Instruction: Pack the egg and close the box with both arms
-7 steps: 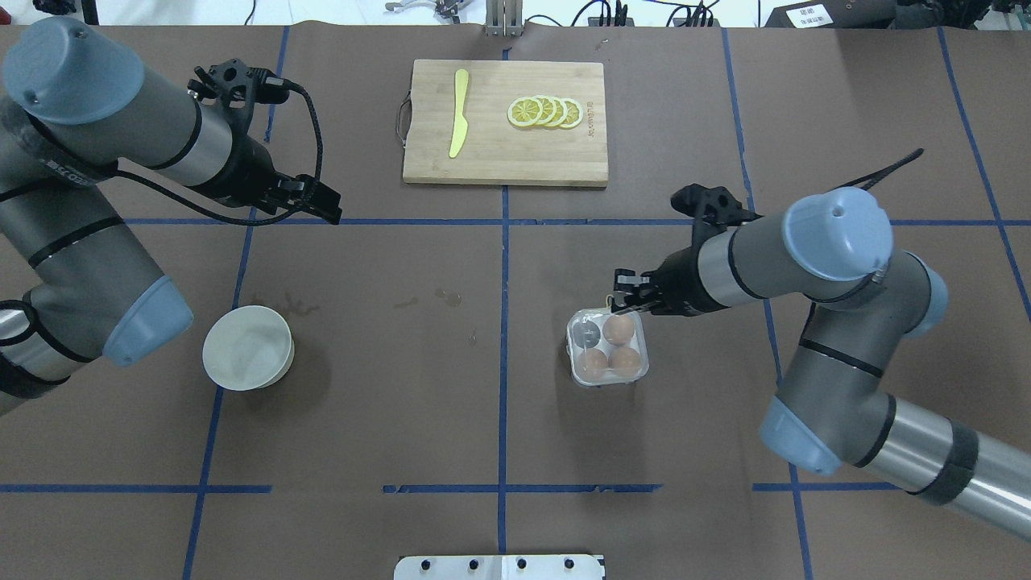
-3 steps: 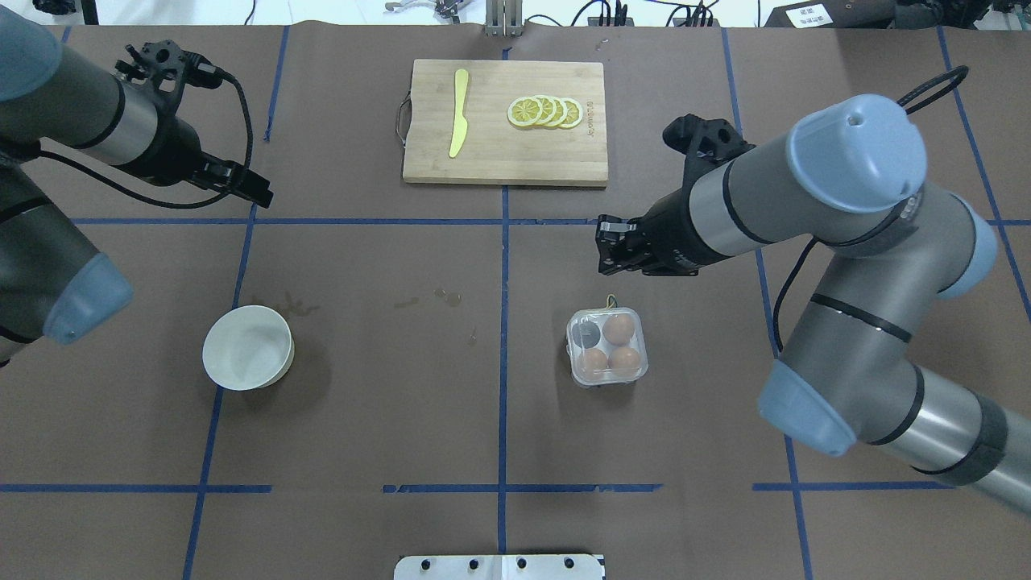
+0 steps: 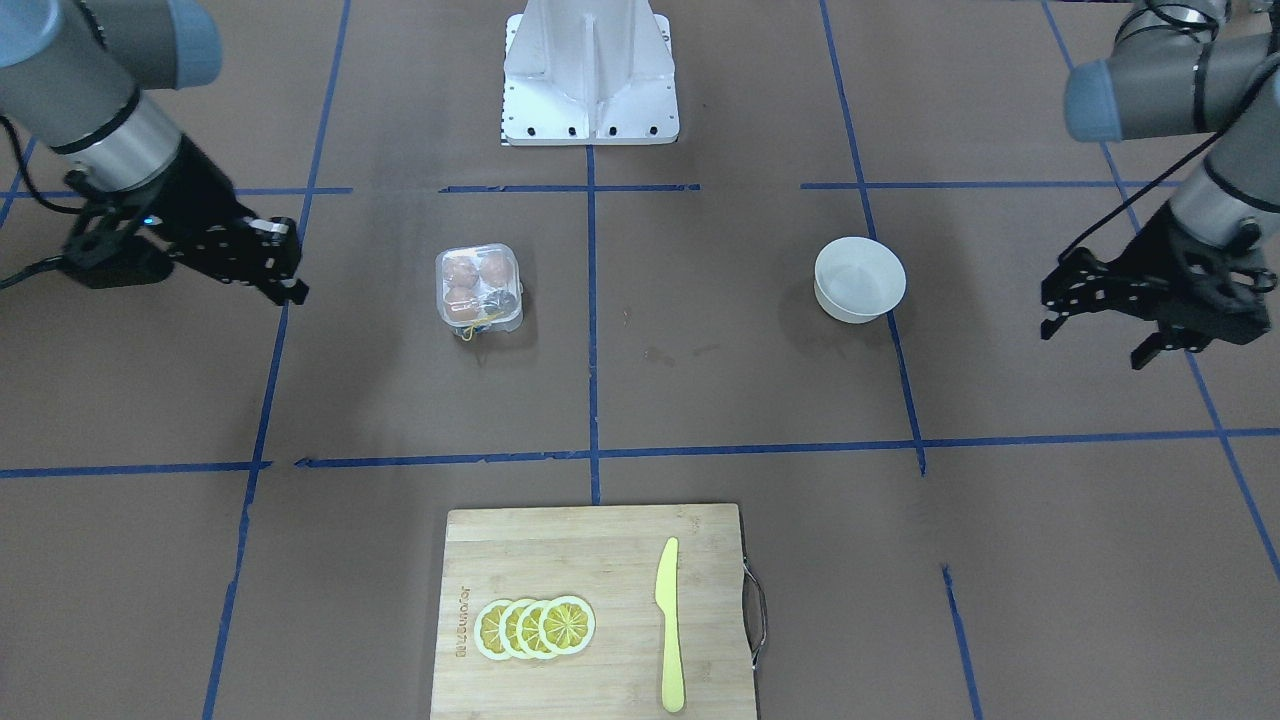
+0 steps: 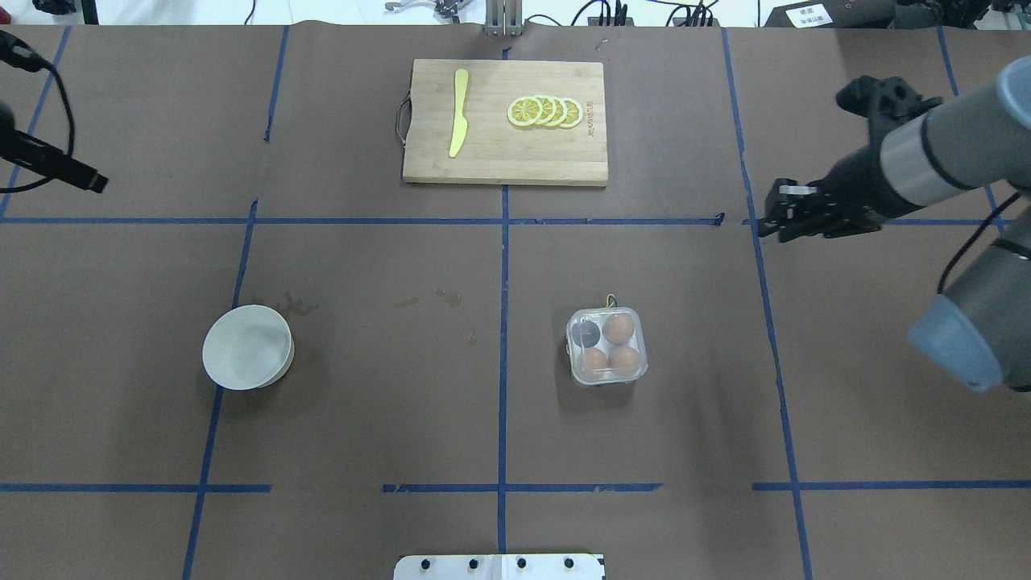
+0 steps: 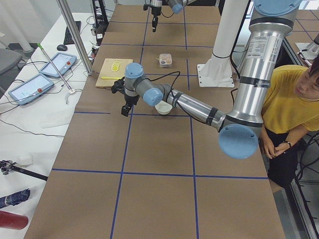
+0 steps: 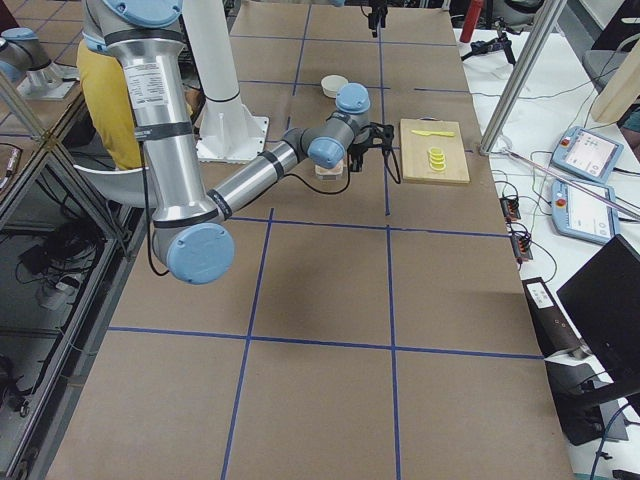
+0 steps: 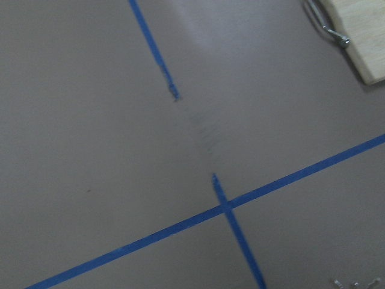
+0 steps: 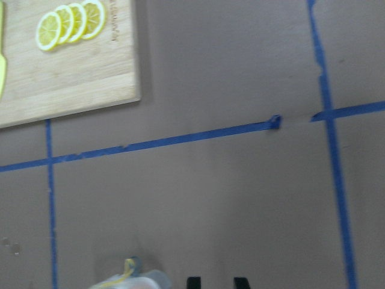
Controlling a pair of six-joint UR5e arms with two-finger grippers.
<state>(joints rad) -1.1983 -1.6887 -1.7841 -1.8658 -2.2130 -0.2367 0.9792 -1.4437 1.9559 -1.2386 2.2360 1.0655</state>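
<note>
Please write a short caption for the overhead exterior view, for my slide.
Clear box with three eggs on the table; left gripper and right gripper both hang far from it.

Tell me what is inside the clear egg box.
Three orange-brown eggs fill three cells of the box. The fourth cell is empty. The clear lid appears to lie over them. The cell bottoms under the eggs are hidden.

Brown tabletop (image 4: 362, 403), blue tape grid (image 4: 503, 242). White side bench (image 5: 35, 134) at 9 o'clock, tablets (image 5: 30, 87) atop.
</note>
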